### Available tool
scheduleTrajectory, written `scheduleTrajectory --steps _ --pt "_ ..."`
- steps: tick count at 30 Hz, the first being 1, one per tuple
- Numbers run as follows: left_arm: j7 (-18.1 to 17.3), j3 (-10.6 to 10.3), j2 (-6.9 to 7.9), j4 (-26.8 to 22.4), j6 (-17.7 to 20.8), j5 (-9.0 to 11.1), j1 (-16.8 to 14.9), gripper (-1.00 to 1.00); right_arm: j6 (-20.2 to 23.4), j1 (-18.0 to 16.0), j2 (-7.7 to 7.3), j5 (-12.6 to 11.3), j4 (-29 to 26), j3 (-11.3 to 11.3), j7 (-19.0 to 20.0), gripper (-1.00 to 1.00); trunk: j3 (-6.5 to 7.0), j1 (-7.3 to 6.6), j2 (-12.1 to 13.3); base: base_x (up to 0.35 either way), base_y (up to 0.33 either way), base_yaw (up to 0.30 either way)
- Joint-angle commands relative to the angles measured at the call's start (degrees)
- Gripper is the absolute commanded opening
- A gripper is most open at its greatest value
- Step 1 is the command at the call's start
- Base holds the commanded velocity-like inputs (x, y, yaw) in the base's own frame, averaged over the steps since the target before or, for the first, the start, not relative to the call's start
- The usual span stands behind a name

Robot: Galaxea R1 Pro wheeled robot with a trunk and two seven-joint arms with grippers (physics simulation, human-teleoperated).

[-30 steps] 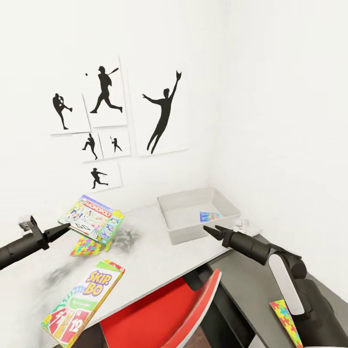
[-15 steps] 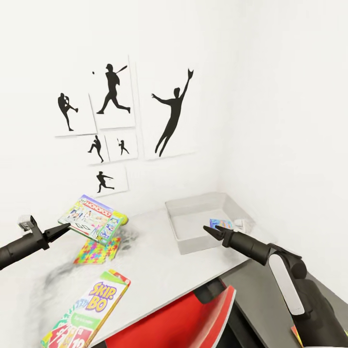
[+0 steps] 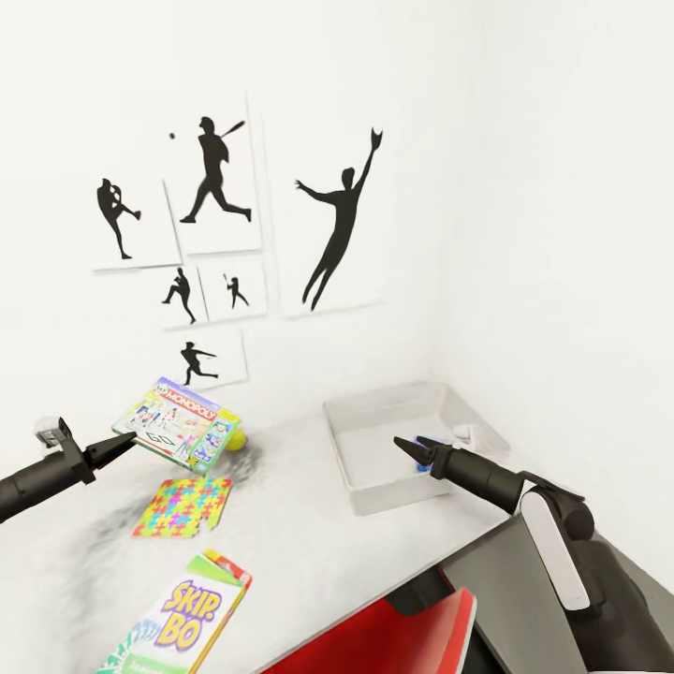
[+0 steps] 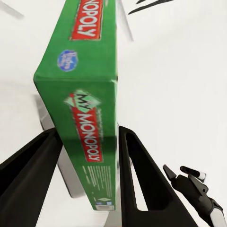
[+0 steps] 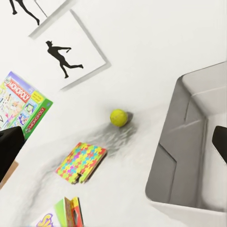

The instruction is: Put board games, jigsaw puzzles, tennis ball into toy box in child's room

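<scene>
My left gripper (image 3: 126,442) is shut on the edge of the green Monopoly board game (image 3: 178,423), holding it in the air above the table's left part; its fingers (image 4: 135,165) press both faces of the box (image 4: 90,94). The tennis ball (image 3: 234,439) (image 5: 118,117) lies just beyond it on the table (image 3: 300,524). One jigsaw puzzle (image 3: 183,505) (image 5: 81,162) lies flat below the held box. A Skip-Bo board game (image 3: 178,613) rests at the front edge. My right gripper (image 3: 407,447) hangs open over the toy box (image 3: 374,487), half hiding a small blue box inside it.
Black silhouette posters (image 3: 337,220) hang on the white wall behind the table. The toy box stands in the corner by the right wall. A red chair (image 3: 393,637) sits under the table's front edge, with a grey cabinet top (image 3: 505,580) to its right.
The whole view has shifted, so the camera moved. The jigsaw puzzle now shows free of the held Monopoly box; the tennis ball is still partly hidden behind it. Both grippers keep their places in the picture.
</scene>
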Motion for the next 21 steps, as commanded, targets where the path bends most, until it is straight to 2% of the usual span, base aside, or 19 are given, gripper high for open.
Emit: scheduleTrajectory --steps 1,7,21 --pt "-0.16 0.03 0.0 0.01 0.34 0.04 -0.05 -1.0 0.4 -0.05 0.0 -0.25 -0.02 -0.06 0.06 1.0 -0.08 0.02 -0.06 0.126 -0.047 0.0" --pt "-0.23 0.03 0.0 0.01 0.36 0.09 -0.05 -1.0 0.45 -0.05 0.0 -0.25 -0.02 -0.06 0.06 1.0 -0.08 0.02 -0.06 0.096 -0.063 0.0" --pt "-0.2 0.03 0.0 0.01 0.35 0.05 -0.05 -1.0 0.65 -0.05 -0.01 -0.79 -0.02 -0.09 0.07 1.0 -0.08 0.02 -0.06 0.006 -0.004 0.0"
